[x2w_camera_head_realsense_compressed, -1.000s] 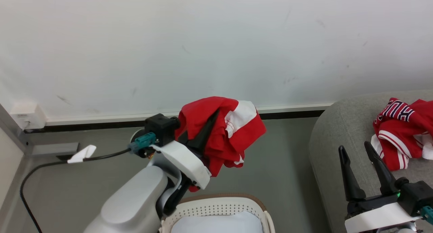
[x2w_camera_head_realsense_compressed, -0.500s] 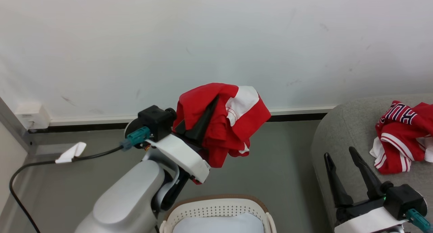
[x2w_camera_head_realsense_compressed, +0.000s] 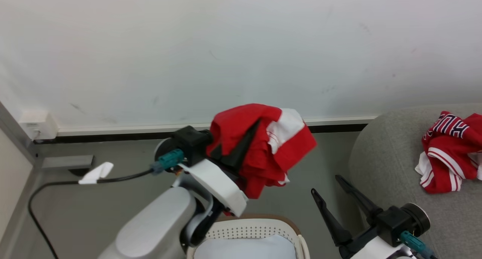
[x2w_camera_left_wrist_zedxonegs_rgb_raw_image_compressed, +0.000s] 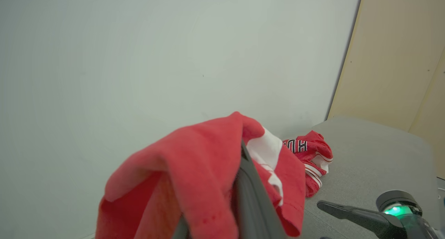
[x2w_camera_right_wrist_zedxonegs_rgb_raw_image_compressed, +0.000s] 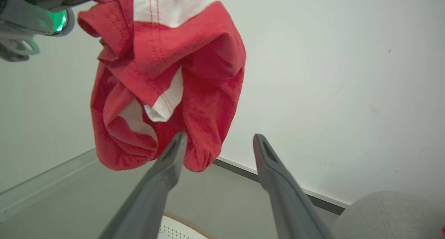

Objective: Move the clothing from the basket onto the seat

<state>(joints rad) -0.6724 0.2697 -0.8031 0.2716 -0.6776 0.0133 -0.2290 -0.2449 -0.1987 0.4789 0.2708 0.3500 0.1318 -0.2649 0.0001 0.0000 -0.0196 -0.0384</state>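
Shifted since the earlier frames, head view: left gripper [x2w_camera_head_realsense_compressed: 246, 146] and its held garment [x2w_camera_head_realsense_compressed: 271, 153] further right; right gripper [x2w_camera_head_realsense_compressed: 324, 184] swung left off the seat [x2w_camera_head_realsense_compressed: 388, 157] edge, now over the floor [x2w_camera_head_realsense_compressed: 327, 165] between basket [x2w_camera_head_realsense_compressed: 244, 230] and seat. Left fingers closed on the held garment, cloth bunched and draped over them, above the basket's far side and well left of the seat. Right fingers spread, holding nothing. Lettered garment [x2w_camera_head_realsense_compressed: 448, 153] already lying on the seat, far right. Basket cut off by the bottom edge; pale bottom visible, near part unseen, so cannot tell whether more clothing left inside.

Left wrist view: red cloth folded over one dark finger, second finger buried, grip point itself hidden. Seat and lettered garment beyond, to the right; one right finger at lower right.

Right wrist view: own fingers apart, tip of one overlapping the garment's hanging lobe; touching or merely in front, cannot tell.

Risks, as judgement:
- Loose drape, probably little cloth pinched, hence possible slip to the floor during the swing toward the seat.
- Possible snag on the spread right fingers near the path.
- Possible release short of the seat and slide off its rounded edge.
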